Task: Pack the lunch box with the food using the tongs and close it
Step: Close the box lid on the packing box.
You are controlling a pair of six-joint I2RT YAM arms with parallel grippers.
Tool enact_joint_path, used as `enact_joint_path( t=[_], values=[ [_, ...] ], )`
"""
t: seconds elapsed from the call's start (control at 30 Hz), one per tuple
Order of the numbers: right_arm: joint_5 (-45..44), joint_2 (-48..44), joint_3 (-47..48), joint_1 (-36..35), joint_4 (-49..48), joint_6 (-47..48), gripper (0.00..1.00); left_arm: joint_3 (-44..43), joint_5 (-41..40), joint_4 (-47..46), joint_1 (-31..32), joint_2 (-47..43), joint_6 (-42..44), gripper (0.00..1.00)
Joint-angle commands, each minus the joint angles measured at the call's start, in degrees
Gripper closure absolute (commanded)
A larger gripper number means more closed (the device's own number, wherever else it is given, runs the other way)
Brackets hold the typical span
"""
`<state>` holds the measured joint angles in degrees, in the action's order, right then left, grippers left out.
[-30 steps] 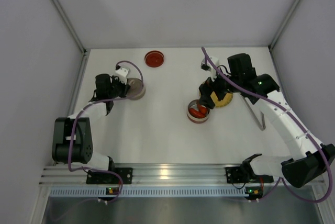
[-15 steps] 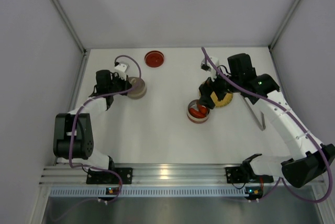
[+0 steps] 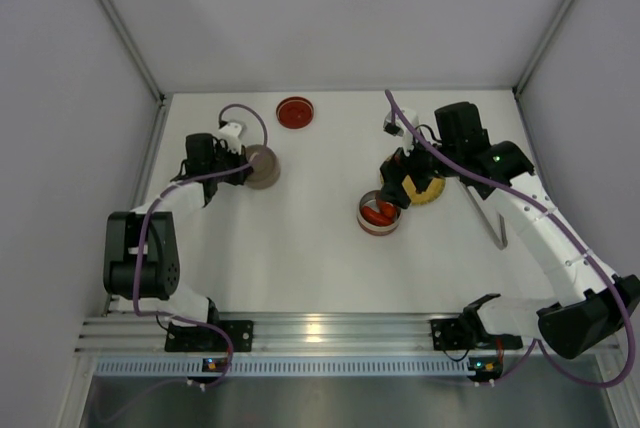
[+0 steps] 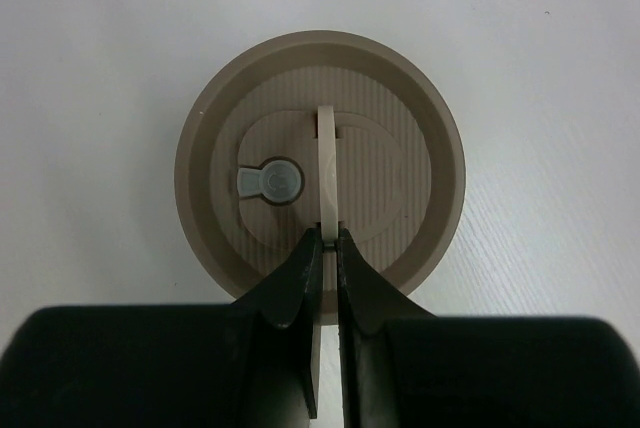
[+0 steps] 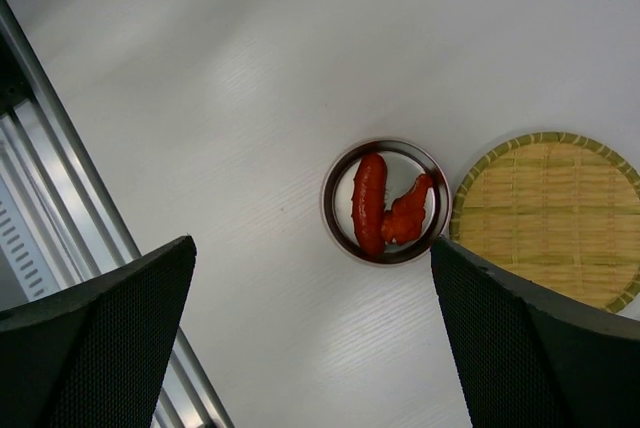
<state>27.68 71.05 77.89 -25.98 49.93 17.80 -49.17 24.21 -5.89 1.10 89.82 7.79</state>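
Left wrist view: the left gripper (image 4: 328,239) is clamped on the upright tab of the beige lid (image 4: 400,148), mid-frame; in the right wrist view the right gripper (image 5: 311,240) gapes wide, empty, over the tin (image 5: 386,144) holding red food (image 5: 369,203) (nothing orange visible); beyond, the woven plate (image 5: 550,218) looks bare; in the top view the tongs (image 3: 492,223) lie right of centre; packing seems nearly done, closing remains.

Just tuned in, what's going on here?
The left gripper is shut on the upright tab of the beige round lid, at the table's left. The right gripper hangs open above the tin holding red food pieces, next to the woven plate. The tongs lie untouched by the right arm.
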Motion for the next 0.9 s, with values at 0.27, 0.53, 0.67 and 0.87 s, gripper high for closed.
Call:
enact_joint_path(
  t=[0.27, 0.53, 0.67, 0.87],
  values=[
    [2.0, -1.5, 0.7, 1.1, -1.0, -0.3, 0.01, -3.0, -0.3, 4.5, -0.2, 1.8, -3.5, 0.71],
    [2.6, -1.3, 0.1, 1.1, -1.4, -0.7, 0.00, -5.1, -0.4, 4.8, -0.2, 2.3, -3.7, 0.69],
    [2.8, -1.3, -0.2, 1.2, -1.5, -0.8, 0.01, -6.0, -0.5, 4.7, -0.1, 2.7, -4.1, 0.69],
    [3.1, -1.3, -0.6, 1.1, -1.6, -0.8, 0.01, -6.8, -0.5, 4.5, -0.1, 2.9, -4.0, 0.64]
  ],
)
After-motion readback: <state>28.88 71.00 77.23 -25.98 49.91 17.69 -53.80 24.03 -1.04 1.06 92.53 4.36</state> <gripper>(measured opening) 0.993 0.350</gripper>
